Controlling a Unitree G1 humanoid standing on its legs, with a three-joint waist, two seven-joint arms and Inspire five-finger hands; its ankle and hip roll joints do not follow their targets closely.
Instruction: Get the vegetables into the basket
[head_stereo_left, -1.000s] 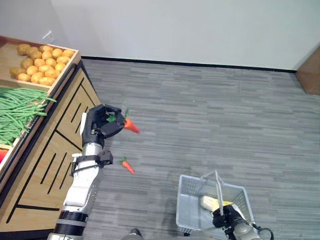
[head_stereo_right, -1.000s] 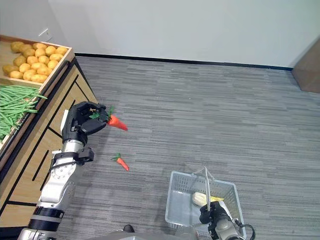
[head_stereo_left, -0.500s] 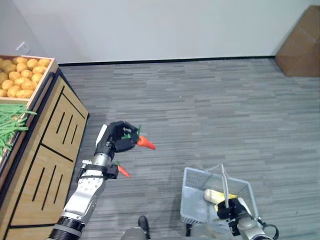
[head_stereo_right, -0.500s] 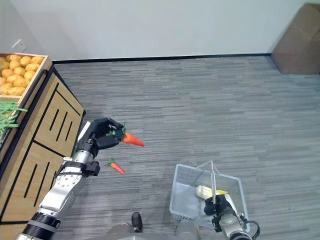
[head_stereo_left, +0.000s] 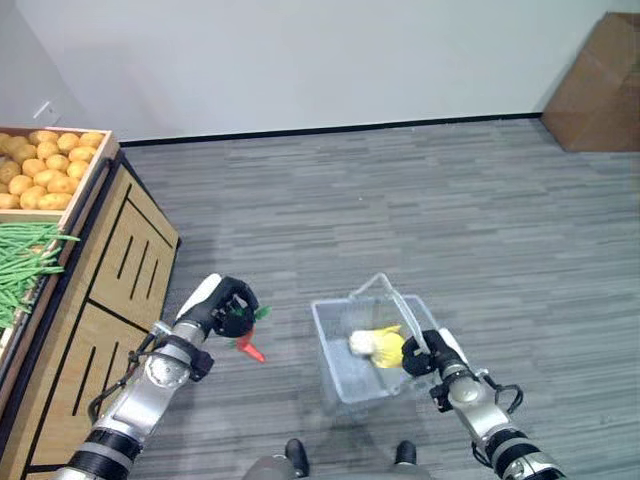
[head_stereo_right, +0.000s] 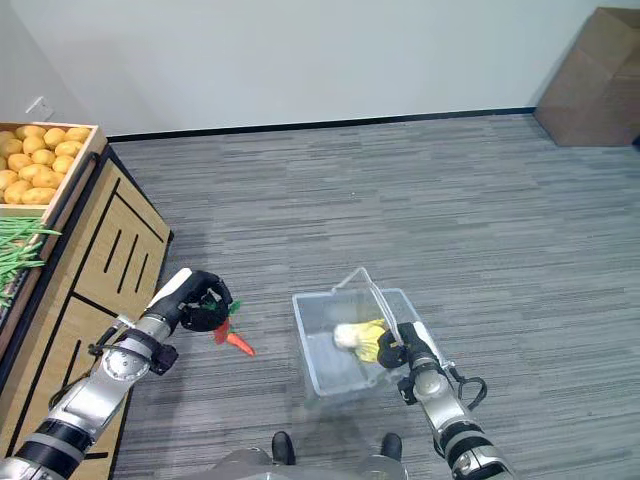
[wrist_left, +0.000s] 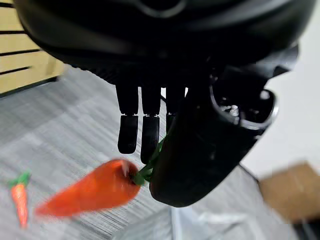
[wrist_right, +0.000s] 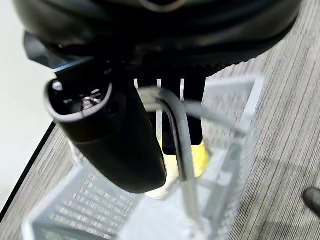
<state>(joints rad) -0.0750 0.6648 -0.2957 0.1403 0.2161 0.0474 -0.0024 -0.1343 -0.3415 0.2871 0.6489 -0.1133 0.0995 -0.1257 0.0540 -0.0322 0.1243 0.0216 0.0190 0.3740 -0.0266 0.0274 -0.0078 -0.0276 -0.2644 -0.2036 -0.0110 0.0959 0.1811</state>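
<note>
My left hand (head_stereo_left: 226, 302) is shut on the green top of an orange carrot (wrist_left: 92, 191), which hangs tip down beside the wooden stand. A second small carrot (wrist_left: 19, 197) lies on the grey floor beneath it. My right hand (head_stereo_left: 424, 357) is shut on the wire handle (wrist_right: 176, 131) of a pale see-through basket (head_stereo_left: 327, 328), held just right of the left hand. Inside the basket lies a Chinese cabbage with a white stem and yellow leaves.
A wooden produce stand (head_stereo_left: 120, 270) runs along the left, with potatoes (head_stereo_left: 45, 165) and green beans (head_stereo_left: 25, 270) on top. A cardboard box (head_stereo_left: 595, 85) stands at the far right by the white wall. Open grey floor lies between.
The camera has shifted. My right hand has brought the basket left and up, close to the left hand. The left hand has drawn back, and its carrot now points down.
</note>
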